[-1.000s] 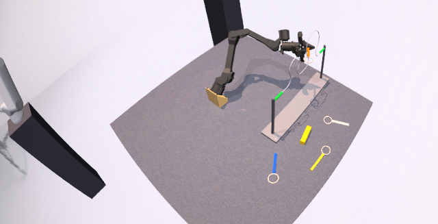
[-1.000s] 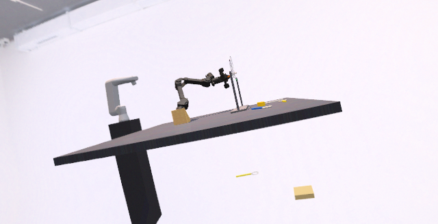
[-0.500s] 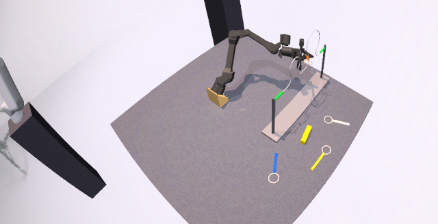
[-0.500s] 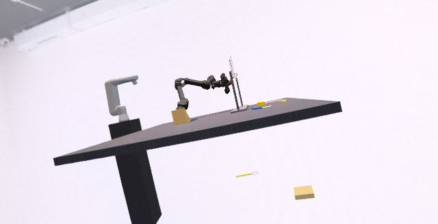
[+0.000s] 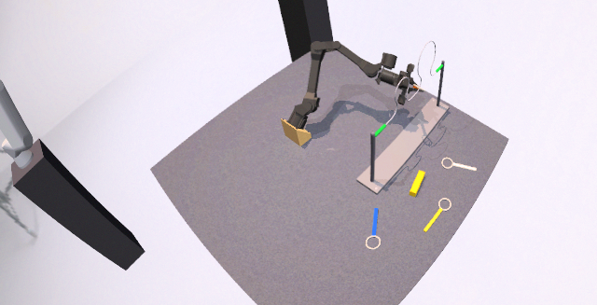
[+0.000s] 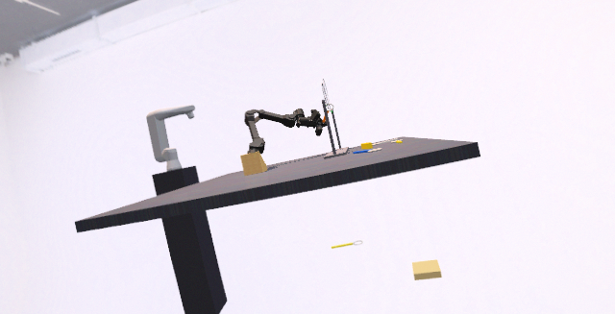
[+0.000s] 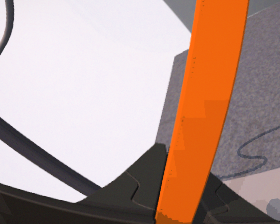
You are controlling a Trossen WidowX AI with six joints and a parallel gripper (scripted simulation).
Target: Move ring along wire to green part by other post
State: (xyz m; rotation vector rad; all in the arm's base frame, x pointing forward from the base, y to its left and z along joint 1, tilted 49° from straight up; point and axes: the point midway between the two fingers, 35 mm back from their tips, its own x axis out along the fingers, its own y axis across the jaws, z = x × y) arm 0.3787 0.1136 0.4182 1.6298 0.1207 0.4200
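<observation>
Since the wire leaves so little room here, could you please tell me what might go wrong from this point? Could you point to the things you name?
The gripper (image 5: 416, 89) is shut on the orange handle (image 5: 416, 87) (image 7: 203, 110) among the bends of the grey wire (image 5: 419, 62), so a small swing could brush it. The ring itself is hard to make out, so contact there might go unnoticed. Letting go here, away from both green parts, would probably leave the ring touching grey wire.

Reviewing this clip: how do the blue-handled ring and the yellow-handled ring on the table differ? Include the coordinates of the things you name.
The blue-handled ring (image 5: 375, 221) has a blue handle; the yellow-handled ring (image 5: 433, 220) has a yellow one. In the top view, the blue one's loop points toward the picture's bottom edge, while the yellow one's loop points up and to the right. The blue one lies further left in that view than the yellow one. Both have a pale round loop and a straight handle.
</observation>
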